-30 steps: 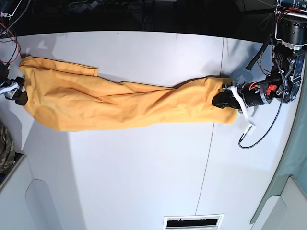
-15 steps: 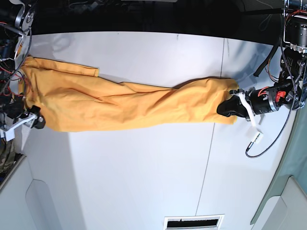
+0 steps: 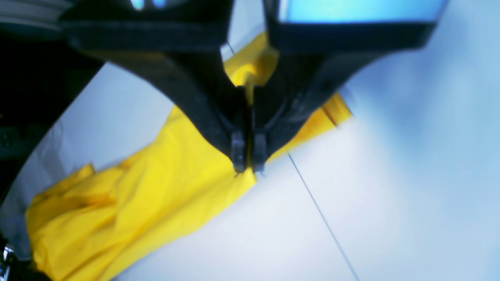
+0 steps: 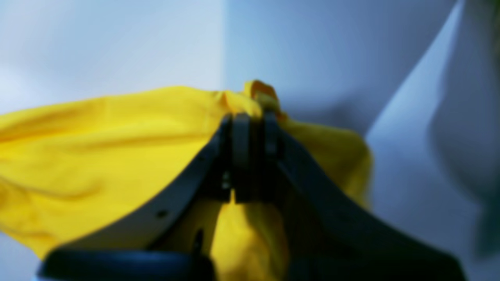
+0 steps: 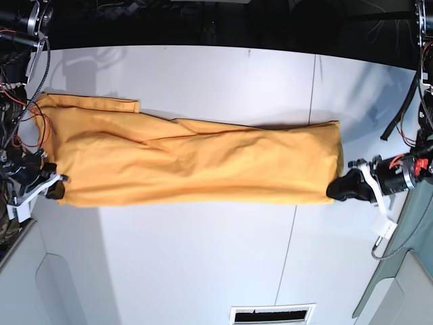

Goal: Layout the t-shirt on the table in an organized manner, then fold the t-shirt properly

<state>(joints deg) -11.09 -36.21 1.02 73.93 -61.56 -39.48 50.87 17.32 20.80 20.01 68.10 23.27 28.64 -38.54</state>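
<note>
The orange-yellow t-shirt [image 5: 196,162] lies stretched in a long band across the white table [image 5: 203,257] in the base view. My left gripper [image 5: 333,191] is shut on the t-shirt's lower right corner; in the left wrist view [image 3: 247,168] its jaws pinch the cloth [image 3: 156,187]. My right gripper [image 5: 54,191] is shut on the lower left corner; in the right wrist view [image 4: 250,128] the jaws close on bunched cloth [image 4: 97,136]. A sleeve [image 5: 115,103] lies flat at the upper left.
A thin dark seam line [image 5: 301,169] crosses the table under the shirt's right part. A camouflage-patterned cloth [image 5: 5,230] shows at the left edge. A vent slot [image 5: 272,314] sits at the front. Cables hang at both sides.
Both grippers moved toward the front of the table, the left one outward with the shirt's corner and the right one inward. The shirt is now pulled wider and flatter, with its right end squared off.
</note>
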